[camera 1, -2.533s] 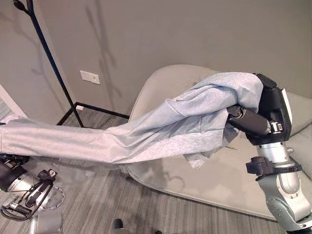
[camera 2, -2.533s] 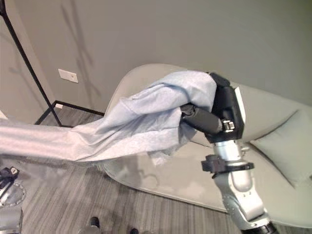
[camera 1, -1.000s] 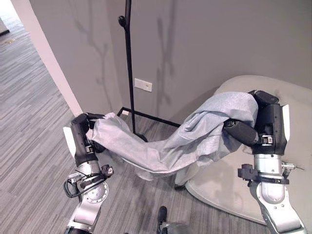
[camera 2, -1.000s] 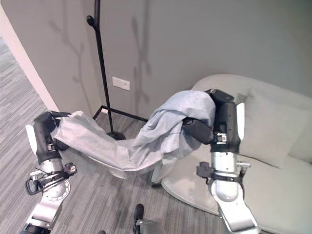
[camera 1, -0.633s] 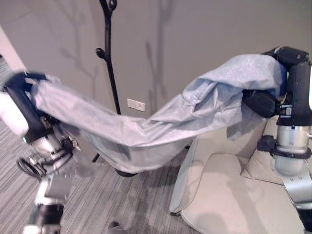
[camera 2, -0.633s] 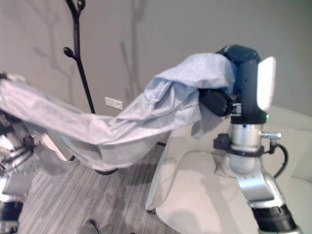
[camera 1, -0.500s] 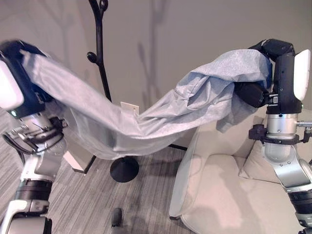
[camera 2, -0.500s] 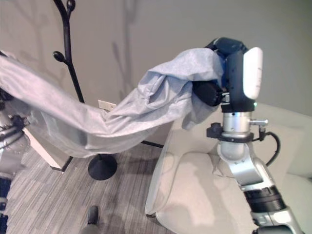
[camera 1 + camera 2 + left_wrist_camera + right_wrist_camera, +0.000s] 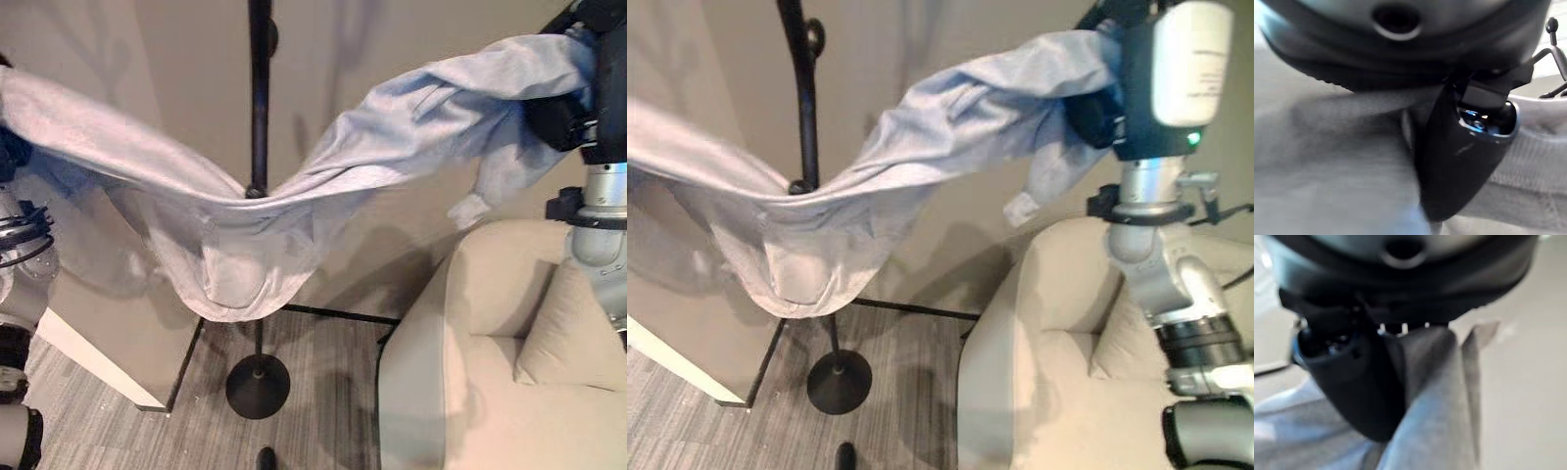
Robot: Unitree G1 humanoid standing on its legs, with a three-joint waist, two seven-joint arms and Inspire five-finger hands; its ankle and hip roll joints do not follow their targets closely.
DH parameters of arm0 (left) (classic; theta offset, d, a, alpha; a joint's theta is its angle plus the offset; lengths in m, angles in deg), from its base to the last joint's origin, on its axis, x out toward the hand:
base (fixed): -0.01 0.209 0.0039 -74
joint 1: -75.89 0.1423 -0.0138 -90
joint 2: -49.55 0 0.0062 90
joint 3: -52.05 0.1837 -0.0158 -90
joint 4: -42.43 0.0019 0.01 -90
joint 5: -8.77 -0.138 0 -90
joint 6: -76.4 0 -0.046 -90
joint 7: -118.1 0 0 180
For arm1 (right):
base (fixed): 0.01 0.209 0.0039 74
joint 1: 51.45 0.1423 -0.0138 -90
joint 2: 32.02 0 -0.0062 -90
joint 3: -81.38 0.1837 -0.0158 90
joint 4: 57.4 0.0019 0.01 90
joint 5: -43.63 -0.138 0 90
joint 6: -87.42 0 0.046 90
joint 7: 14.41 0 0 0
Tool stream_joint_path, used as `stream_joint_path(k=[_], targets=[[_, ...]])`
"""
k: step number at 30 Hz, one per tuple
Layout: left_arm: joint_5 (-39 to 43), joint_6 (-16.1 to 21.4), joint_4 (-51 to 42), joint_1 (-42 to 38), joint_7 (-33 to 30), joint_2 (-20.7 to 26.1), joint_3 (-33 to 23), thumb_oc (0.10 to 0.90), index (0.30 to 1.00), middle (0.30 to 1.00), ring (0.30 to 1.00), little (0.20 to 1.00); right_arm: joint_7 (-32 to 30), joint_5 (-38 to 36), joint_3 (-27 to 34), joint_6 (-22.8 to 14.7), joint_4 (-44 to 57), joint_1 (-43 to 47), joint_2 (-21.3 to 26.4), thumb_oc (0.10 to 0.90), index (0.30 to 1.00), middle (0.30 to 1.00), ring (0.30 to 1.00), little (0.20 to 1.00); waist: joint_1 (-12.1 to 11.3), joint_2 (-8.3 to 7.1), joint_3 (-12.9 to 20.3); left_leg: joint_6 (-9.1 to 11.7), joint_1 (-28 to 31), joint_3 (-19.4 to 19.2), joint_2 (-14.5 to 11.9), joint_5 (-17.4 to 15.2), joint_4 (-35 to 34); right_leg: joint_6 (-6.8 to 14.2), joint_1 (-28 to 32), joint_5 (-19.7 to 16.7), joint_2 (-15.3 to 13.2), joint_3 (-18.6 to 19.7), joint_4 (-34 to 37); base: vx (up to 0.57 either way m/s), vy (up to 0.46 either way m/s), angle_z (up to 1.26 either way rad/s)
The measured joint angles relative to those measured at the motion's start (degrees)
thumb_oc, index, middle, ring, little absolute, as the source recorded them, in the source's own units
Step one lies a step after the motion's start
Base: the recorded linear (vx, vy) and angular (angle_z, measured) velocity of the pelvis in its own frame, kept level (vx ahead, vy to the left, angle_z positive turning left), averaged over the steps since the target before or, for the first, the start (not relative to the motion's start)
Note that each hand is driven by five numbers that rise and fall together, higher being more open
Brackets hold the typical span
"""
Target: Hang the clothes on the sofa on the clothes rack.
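- Here the grey garment [image 9: 294, 186] stretches across the frame's upper half, sagging in the middle against the black clothes rack [image 9: 259, 108] pole.
- The right hand [image 9: 1107, 113], at upper right, is clenched on one end of the cloth, thumb pressed into the fabric.
- The left hand [image 9: 1464, 161] pinches the other end at the left edge.
- The beige sofa [image 9: 470, 372] sits at lower right.
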State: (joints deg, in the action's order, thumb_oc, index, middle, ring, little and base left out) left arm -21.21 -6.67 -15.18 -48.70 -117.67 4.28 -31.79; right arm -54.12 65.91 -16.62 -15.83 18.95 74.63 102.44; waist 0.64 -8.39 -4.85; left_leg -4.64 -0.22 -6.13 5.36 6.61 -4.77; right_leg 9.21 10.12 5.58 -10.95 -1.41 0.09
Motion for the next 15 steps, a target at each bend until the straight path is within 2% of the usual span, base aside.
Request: stream_joint_path(k=[2,6,7,9,11,13,15], targets=[[0.12,0.4,0.12,0.01,0.17,0.43,0.41,0.4,0.3,0.3,0.3,0.3,-0.58,0.06,-0.72,-0.06,-1.89,-0.05,3.69,0.4,0.3,0.3,0.3,0.3,0.01,-0.05,0.04,-0.07,0.83,0.15,0.87,-0.58,-0.34,0.16,-1.24,-1.49,-0.58,0.04,-0.02,0.06,0.074,0.09],[1.25,0.85,1.31,-0.01,2.34,1.72,0.56,0.4,0.3,0.3,0.3,0.3,-1.68,-0.11,-0.76,-0.18,-4.22,-0.03,6.28,0.4,0.3,0.3,0.3,0.3,0.22,-0.24,0.2,-0.02,0.93,0.15,0.63,-0.64,-0.3,-0.07,-0.09,-1.75,-0.24,0.0,2.31,0.04,0.036,-0.03],[2.9,1.64,4.94,-1.44,3.41,1.81,3.0,0.4,0.3,0.3,0.3,0.3,-1.8,-0.44,-3.67,-0.37,-7.64,2.26,6.61,0.4,0.3,0.3,0.3,0.3,0.25,-0.26,0.21,-0.02,1.12,0.16,0.44,-0.65,-0.29,-0.16,0.58,-1.82,0.01,-0.06,3.28,0.0,0.0,0.0],[3.55,2.4,13.13,-6.93,5.25,2.0,9.91,0.4,0.3,0.3,0.3,0.3,-0.8,-2.52,-14.04,-0.77,-15.81,10.21,6.7,0.4,0.3,0.3,0.3,0.3,0.4,-0.24,0.21,0.35,1.4,0.16,-0.14,-0.6,-0.3,-0.41,1.1,-1.98,0.54,-0.06,3.8,0.0,0.0,0.0],[5.35,3.01,15.93,-8.75,7.1,1.96,13.33,0.4,0.3,0.3,0.3,0.3,0.99,-3.67,-18.41,-0.92,-19.1,12.72,6.66,0.4,0.3,0.3,0.3,0.3,0.32,-0.28,0.2,0.93,1.12,0.35,-0.82,-0.61,-0.31,-0.76,0.99,-2.24,1.28,-0.18,4.12,0.0,0.0,0.0],[7.19,4.14,20.54,-12.15,9.77,1.97,18.37,0.4,0.3,0.3,0.3,0.3,3.46,-5.47,-26.84,-0.98,-24.53,18.9,6.35,0.4,0.3,0.3,0.3,0.3,0.26,-0.23,0.2,1.53,1.09,0.32,-1.48,-0.54,-0.31,-0.78,0.99,-2.25,1.84,-0.11,4.25,0.0,0.01,-0.02],[8.0,4.14,20.62,-12.11,10.25,1.96,18.31,0.4,0.3,0.3,0.3,0.3,3.83,-5.68,-26.65,-0.92,-23.8,18.91,6.35,0.4,0.3,0.3,0.3,0.3,0.28,-0.23,0.2,1.68,1.02,0.36,-1.68,-0.54,-0.32,-0.79,0.91,-2.25,2.02,-0.12,4.24,0.0,0.0,0.0]])
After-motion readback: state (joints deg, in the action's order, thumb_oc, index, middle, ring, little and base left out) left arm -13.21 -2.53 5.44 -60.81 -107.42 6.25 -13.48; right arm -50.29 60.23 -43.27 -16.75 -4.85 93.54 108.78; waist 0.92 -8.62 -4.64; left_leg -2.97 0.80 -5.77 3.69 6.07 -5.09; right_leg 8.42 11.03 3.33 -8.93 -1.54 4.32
